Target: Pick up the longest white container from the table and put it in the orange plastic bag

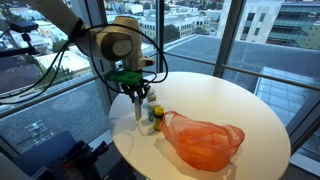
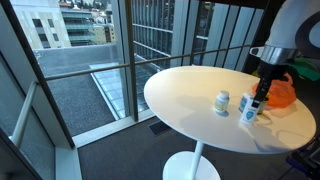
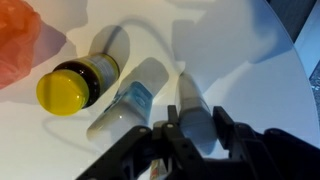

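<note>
In the wrist view the longest white container [image 3: 190, 100], a slim bottle with a blue label, stands on the white table [image 3: 235, 50]. My gripper [image 3: 195, 132] comes down over it, with one black finger on each side of its body. In an exterior view the gripper [image 1: 136, 92] hangs at the table's near edge over the group of small containers. The orange plastic bag [image 1: 203, 140] lies crumpled on the table just beside them. It also shows behind the gripper [image 2: 263, 97] as the orange plastic bag [image 2: 283, 93], and its corner as the orange plastic bag [image 3: 18, 45] at the wrist view's top left.
A bottle with a yellow cap [image 3: 78, 85] and a shorter white jar with a blue label [image 3: 128, 105] stand close beside the slim container. The round table's edge [image 1: 125, 150] is near them. Glass walls and a railing surround the table.
</note>
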Motion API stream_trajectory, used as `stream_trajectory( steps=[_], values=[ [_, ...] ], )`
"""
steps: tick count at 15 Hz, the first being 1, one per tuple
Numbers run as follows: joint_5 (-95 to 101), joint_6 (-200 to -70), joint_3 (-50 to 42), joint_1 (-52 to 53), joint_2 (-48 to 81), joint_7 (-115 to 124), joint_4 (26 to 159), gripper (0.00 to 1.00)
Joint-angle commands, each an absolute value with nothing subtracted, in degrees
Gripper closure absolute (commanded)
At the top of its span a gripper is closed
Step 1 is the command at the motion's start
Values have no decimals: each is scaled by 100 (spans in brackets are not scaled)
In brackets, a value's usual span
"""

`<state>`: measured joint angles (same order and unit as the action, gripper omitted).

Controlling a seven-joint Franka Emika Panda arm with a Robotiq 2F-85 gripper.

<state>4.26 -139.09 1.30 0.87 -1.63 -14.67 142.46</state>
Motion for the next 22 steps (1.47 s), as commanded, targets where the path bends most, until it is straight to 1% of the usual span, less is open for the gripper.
stream_trajectory(
  steps=[1, 22],
  values=[
    [589, -13827, 82, 60, -330, -1352, 14120, 89],
    [609, -13673, -618, -620, -1709, -1104, 13667, 89]
  ],
)
